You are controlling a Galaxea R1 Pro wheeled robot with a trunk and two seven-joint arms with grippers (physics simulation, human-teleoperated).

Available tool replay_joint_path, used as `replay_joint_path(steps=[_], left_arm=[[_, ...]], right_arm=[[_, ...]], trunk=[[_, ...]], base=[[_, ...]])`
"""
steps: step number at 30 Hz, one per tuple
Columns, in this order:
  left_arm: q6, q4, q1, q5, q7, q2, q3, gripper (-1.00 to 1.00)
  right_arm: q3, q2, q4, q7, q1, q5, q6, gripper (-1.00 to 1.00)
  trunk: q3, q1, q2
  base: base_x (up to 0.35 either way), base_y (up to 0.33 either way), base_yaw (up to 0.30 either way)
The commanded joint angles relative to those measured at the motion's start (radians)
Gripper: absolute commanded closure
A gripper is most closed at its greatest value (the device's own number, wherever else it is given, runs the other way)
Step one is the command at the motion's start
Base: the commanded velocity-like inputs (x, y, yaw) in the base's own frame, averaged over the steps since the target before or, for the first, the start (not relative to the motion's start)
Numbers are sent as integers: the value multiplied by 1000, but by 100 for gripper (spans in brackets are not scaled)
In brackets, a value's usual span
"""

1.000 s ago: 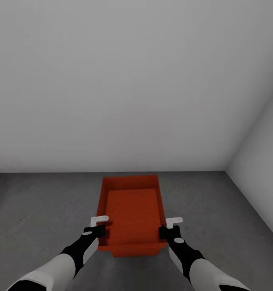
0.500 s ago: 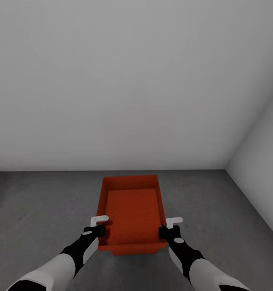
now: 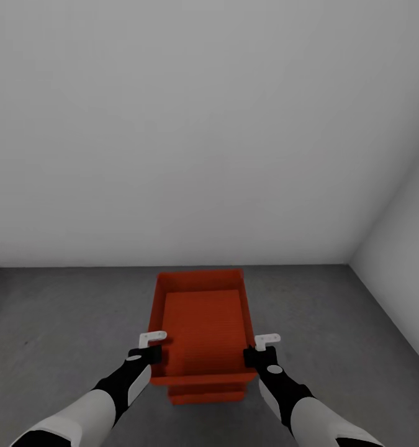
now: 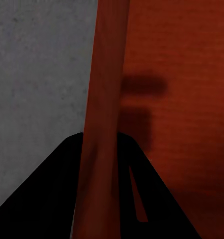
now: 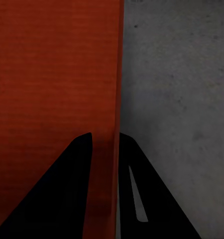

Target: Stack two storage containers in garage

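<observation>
We grip one bin by its side walls — left gripper, right gripper — above a second bin on the floor.

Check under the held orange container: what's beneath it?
Below the container, gripped on both side walls by the left gripper and right gripper, a second orange bin's near edge protrudes on the grey floor. The rest is covered.
</observation>
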Motion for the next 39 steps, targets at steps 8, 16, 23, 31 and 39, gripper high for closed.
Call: replay_joint_path(steps=[8, 16, 23, 31, 39], left_arm=[[-47, -15, -1, 14, 13, 0, 27, 100], [-47, -15, -1, 14, 13, -1, 27, 100], [-47, -15, -1, 14, 13, -2, 27, 100], [-47, -14, -1, 15, 14, -2, 27, 100], [-47, -15, -1, 16, 13, -2, 27, 100]], right_arm=[[-29, 14, 3, 0, 0, 6, -4, 100], [-29, 13, 2, 0, 0, 6, -4, 100], [-29, 13, 2, 0, 0, 6, -4, 100], [-29, 13, 3, 0, 0, 6, -4, 100], [-30, 13, 2, 0, 0, 6, -4, 100]], trunk=[[-1, 1, -1], [-1, 1, -1], [-1, 1, -1], [-10, 12, -22], [-26, 31, -57]], base=[[84, 0, 0], [3, 0, 0], [0, 0, 0], [0, 0, 0], [0, 0, 0]])
